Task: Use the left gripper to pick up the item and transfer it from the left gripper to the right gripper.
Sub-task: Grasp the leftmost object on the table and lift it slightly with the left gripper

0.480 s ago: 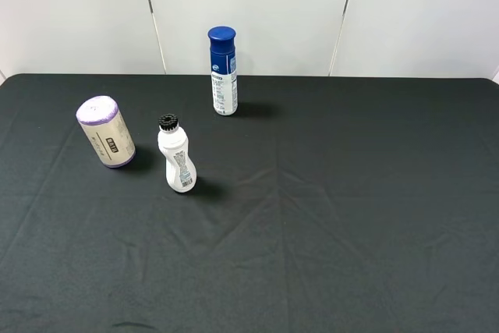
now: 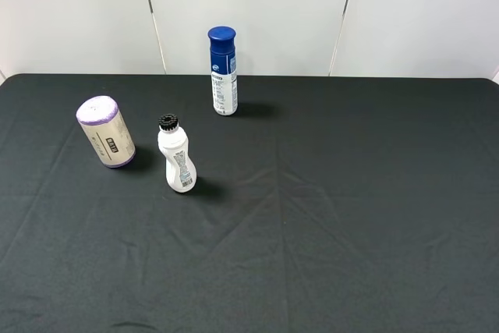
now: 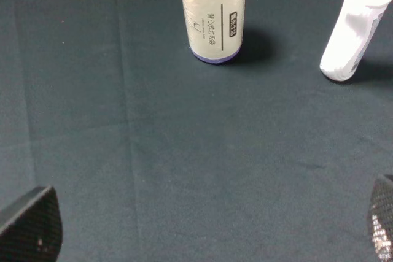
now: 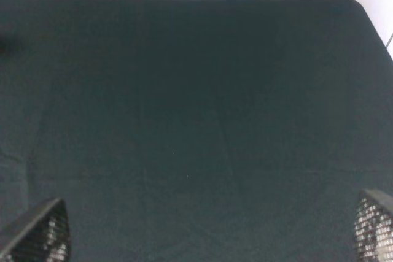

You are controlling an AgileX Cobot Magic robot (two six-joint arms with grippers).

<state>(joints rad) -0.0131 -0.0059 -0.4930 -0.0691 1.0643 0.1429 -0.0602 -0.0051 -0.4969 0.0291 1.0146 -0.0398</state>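
Note:
The item, a cream-wrapped roll (image 2: 106, 132) with lilac ends and a small black label, stands on the black cloth at the left of the exterior high view. It also shows in the left wrist view (image 3: 213, 13), well ahead of my left gripper (image 3: 206, 228), which is open and empty with only its fingertips (image 3: 32, 225) in the picture. My right gripper (image 4: 212, 228) is open and empty over bare cloth. Neither arm shows in the exterior high view.
A white waisted bottle with a black cap (image 2: 176, 155) stands just right of the roll, and shows in the left wrist view (image 3: 357, 29). A tall blue-capped bottle (image 2: 223, 72) stands near the back. A white wall (image 2: 257, 5) rises behind the black-clothed table (image 2: 351, 216).

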